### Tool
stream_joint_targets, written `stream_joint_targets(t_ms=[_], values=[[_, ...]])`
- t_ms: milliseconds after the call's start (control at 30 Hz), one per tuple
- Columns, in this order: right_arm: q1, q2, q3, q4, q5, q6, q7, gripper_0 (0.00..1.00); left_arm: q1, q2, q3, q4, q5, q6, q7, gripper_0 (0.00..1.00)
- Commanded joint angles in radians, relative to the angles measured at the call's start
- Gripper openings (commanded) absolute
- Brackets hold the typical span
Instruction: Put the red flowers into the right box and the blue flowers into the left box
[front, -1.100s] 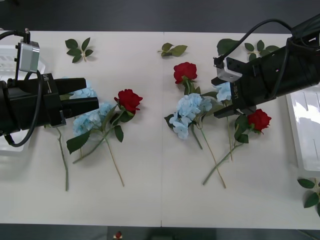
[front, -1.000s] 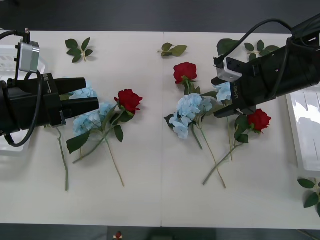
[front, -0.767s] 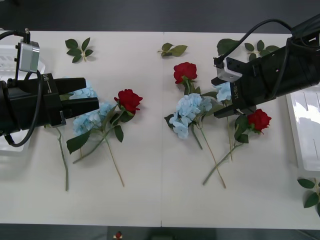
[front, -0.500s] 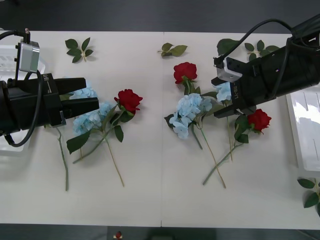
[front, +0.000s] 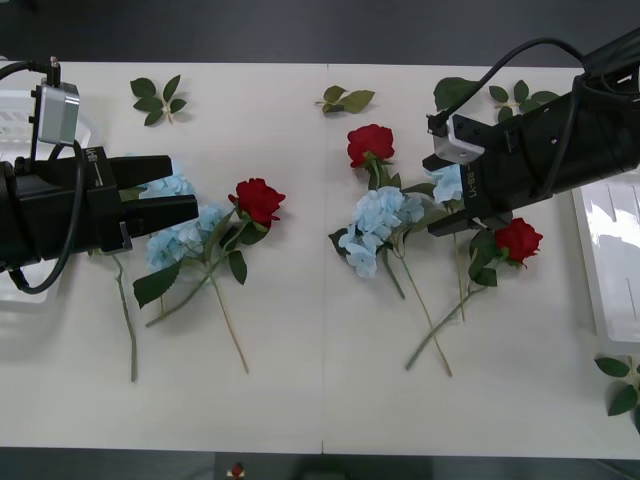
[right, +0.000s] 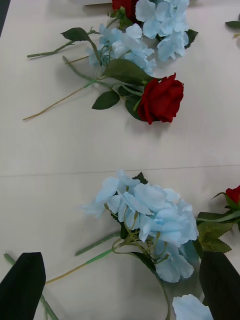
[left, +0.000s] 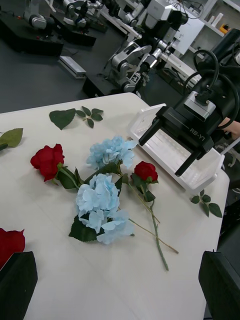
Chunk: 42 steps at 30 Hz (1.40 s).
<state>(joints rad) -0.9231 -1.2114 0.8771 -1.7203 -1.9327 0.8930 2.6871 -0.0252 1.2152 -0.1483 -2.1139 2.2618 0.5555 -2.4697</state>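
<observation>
**Both arms poised over the flowers, nothing gripped**

From my station I see the left gripper (front: 165, 190) hanging over the table's (front: 300, 380) nine o'clock side, its two black fingers spread apart above a cluster of blue flowers (front: 185, 232), nothing between them. In its wrist view the black fingertips (left: 17, 285) sit at the two corners, wide apart.

The right gripper (front: 452, 205) hangs at roughly two o'clock from the table's centre, over another pale blue bloom (front: 447, 183). Its fingers (right: 22, 285) are likewise spread, a blue cluster (right: 150, 220) lying on the table between and beyond them, not pinched.

The red flowers lie loose on the table: one rose (front: 260, 199) just beside the left blue cluster, at its two o'clock; one (front: 371, 143) near twelve o'clock from centre, above a second blue cluster (front: 378, 225); and one (front: 518, 240) at three o'clock, close under the right arm, its stem running down toward six.

The right box (front: 610, 260) sits at the table's three o'clock edge; I can see bare ribbed bottom in the part that shows. The left box (front: 15, 110) peeks out at ten o'clock, mostly hidden behind the left arm. Loose leaf sprigs (front: 155, 98) lie along the far edge and at the four o'clock corner.
</observation>
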Motion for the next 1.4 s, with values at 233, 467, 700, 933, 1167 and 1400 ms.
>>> stream_joint_targets(t_ms=[233,467,700,933,1167,1400], values=[[-0.017,0.001,-0.017,-0.016,-0.005,-0.009,0.018,0.90,-0.027,0.021,0.024,-0.005,-0.001,0.006,-0.025,0.94],[-0.017,0.001,-0.017,-0.016,-0.005,-0.009,0.018,0.90,-0.027,0.021,0.024,-0.005,-0.001,0.006,-0.025,0.94],[-0.017,0.001,-0.017,-0.016,-0.005,-0.009,0.018,0.90,0.017,-0.017,-0.014,0.022,-0.002,0.011,-0.025,0.94],[0.052,0.039,0.026,-0.015,-0.014,-0.005,0.018,0.89,-0.032,-0.005,-0.007,0.043,0.036,0.015,-0.005,0.94],[0.021,-0.017,0.017,-0.010,-0.103,0.049,-0.016,0.90,-0.179,0.001,-0.007,0.250,0.064,0.164,0.133,0.94],[-0.013,-0.094,-0.007,-0.013,-0.028,0.256,-0.688,0.90,-0.303,-0.036,-0.007,0.465,-0.188,0.357,0.463,0.94]])
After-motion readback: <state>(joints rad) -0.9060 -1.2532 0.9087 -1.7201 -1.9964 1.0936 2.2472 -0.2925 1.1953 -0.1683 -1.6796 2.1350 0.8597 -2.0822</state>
